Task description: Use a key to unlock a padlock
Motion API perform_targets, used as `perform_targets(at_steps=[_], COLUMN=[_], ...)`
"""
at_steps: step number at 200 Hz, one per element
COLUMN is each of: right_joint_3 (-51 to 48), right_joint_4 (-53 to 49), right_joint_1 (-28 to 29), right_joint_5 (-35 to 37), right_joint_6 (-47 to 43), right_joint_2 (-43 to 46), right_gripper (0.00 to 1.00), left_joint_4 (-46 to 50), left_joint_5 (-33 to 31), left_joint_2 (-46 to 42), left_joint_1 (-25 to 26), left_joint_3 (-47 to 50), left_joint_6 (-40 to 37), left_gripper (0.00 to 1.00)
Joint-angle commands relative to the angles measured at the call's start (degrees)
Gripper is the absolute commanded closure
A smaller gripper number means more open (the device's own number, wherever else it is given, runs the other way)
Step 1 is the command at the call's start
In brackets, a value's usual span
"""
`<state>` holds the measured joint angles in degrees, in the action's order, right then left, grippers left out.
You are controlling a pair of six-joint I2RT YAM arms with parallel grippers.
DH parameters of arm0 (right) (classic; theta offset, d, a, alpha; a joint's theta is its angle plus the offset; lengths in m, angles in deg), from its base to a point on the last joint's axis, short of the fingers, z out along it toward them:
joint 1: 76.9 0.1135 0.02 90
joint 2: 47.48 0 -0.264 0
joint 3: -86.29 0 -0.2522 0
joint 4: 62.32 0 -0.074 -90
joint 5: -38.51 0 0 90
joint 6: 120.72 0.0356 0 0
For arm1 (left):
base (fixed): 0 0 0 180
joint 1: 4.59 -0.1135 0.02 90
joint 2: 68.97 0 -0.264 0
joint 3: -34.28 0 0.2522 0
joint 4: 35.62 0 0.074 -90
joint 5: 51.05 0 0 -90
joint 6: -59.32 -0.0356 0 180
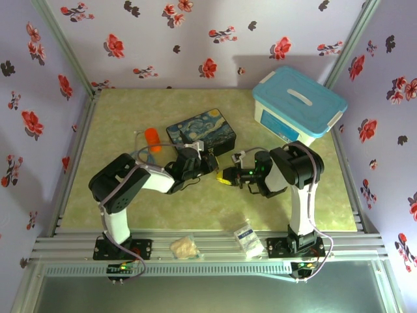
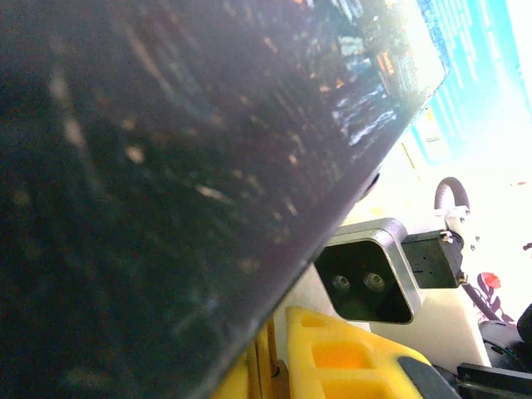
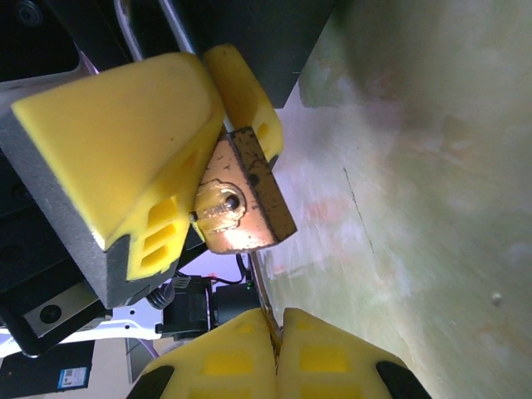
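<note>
- One small brass padlock (image 3: 245, 195), scuffed and dark along its edges, is clamped between the yellow fingers (image 3: 125, 141) of the left gripper (image 1: 208, 163). Its broad face is turned toward the right wrist camera, and its silver shackle (image 3: 145, 25) runs up behind the pads.
- A raised emblem can be made out on the brass face.
- Just below the lock, the right gripper (image 3: 276, 332) has its two yellow pads pressed tight together. They pinch a thin dark sliver, the key (image 3: 259, 291), whose tip reaches the keyhole end of the lock.
- From above, both grippers meet nose to nose over the middle of the table (image 1: 130, 215), with the lock held between them.
- Directly behind the left gripper lies a painted box (image 1: 199, 134) with a swirling night sky in blue and yellow. Its dark, glossy side looms in the left wrist view.
- An orange cylinder (image 1: 152, 137) lies to the left of that box.
- At the far right stands a white tub (image 1: 296, 104) with a light-blue lid. The print on its front label is too small to read.
- Two small packets rest on the front rail (image 1: 78, 248), one tan (image 1: 186, 246) and one white with blue print (image 1: 247, 238) that cannot be read.
</note>
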<state>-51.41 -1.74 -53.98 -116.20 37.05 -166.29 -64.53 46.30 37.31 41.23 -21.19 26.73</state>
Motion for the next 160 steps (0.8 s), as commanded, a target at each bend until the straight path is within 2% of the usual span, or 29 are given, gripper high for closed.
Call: perform_targets(at_steps=[1,53,94,112,160], right_joint_3=[1.9,1.6,1.5,1.8,2.1], right_joint_4=[5.0,5.0,5.0,5.0,5.0], right_joint_1=[-0.5,-0.7,-2.7,-3.1,-3.1], right_joint_5=[4.9,4.5,4.2,4.3,4.8], right_joint_6=[0.5,0.1,0.0,0.4,1.0], right_joint_2=[2.2,1.5,0.3,-0.1,-0.1], right_gripper=[1.0,1.0,1.0,1.0,1.0], left_joint_4=[1.3,0.7,-0.4,-1.1,-2.9], left_joint_5=[9.9,9.6,9.6,9.6,9.7], left_joint_2=[2.4,2.4,2.1,1.7,2.5], left_joint_1=[2.5,2.3,2.3,2.2,2.2], left_joint_3=[0.8,1.5,2.3,3.1,3.7], left_joint_6=[-1.8,-1.1,-0.7,-0.4,0.4], left_gripper=[0.87,0.8,0.84,0.79,0.78])
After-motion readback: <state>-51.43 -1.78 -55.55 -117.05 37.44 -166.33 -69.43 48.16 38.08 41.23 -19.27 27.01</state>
